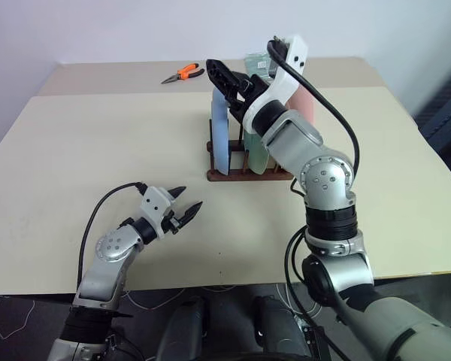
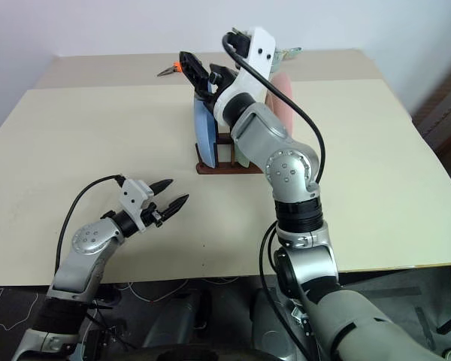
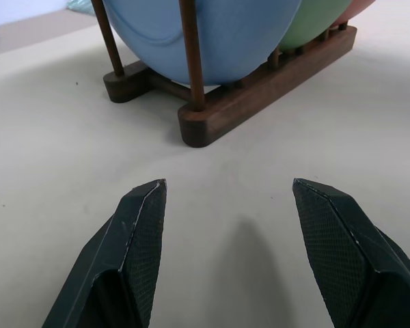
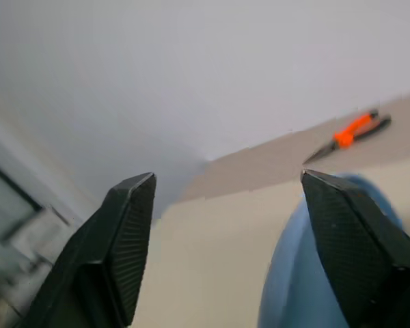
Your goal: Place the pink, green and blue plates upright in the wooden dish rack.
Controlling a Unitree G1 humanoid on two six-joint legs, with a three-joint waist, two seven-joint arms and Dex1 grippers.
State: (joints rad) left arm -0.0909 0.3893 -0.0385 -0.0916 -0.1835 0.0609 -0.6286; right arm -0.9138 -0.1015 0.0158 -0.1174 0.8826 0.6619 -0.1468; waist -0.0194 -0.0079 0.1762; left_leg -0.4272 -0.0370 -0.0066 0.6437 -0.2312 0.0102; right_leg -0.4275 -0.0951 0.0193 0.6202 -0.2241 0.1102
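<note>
The wooden dish rack [image 1: 240,174] stands mid-table with all three plates upright in it. The blue plate [image 1: 220,135] is in the slot nearest my left, the green plate [image 1: 257,156] sits to the right of it, and the pink plate [image 1: 307,109] is at the far side, partly hidden by my right arm. My right gripper [image 1: 224,71] hovers open just above the blue plate's top edge [image 4: 307,273], nothing between its fingers. My left gripper [image 1: 184,204] is open and empty, low over the table, pointing toward the rack [image 3: 260,89].
Orange-handled pliers [image 1: 183,74] lie on the far table behind the rack, beside a pale green object [image 1: 259,64]. Bare tabletop surrounds the rack on my left and right.
</note>
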